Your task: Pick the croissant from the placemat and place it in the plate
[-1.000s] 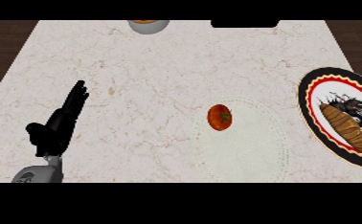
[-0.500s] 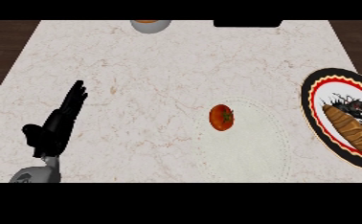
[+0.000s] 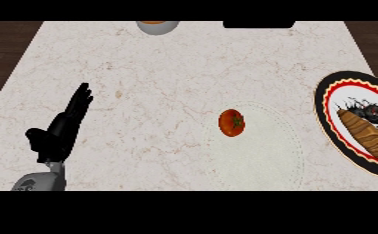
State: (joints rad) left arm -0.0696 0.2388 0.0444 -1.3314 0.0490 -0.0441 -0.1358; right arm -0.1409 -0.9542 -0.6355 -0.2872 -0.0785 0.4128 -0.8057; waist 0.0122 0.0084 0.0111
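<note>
Trouble could come if the left hand (image 3: 63, 128), fingers spread straight, reaches right of the placemat (image 3: 269, 145) and knocks the croissant (image 3: 362, 130) off the plate (image 3: 325, 108).

On the tabletop (image 3: 170, 73) a tomato (image 3: 232, 122) sits at the left edge of the placemat (image 3: 266, 148). Right of the placemat, at the view's right edge, lies the plate (image 3: 325, 109) — the croissant (image 3: 359, 129) in it. A bowl (image 3: 157, 26) stands at the far edge — the left hand (image 3: 63, 128) rests near the left.
</note>
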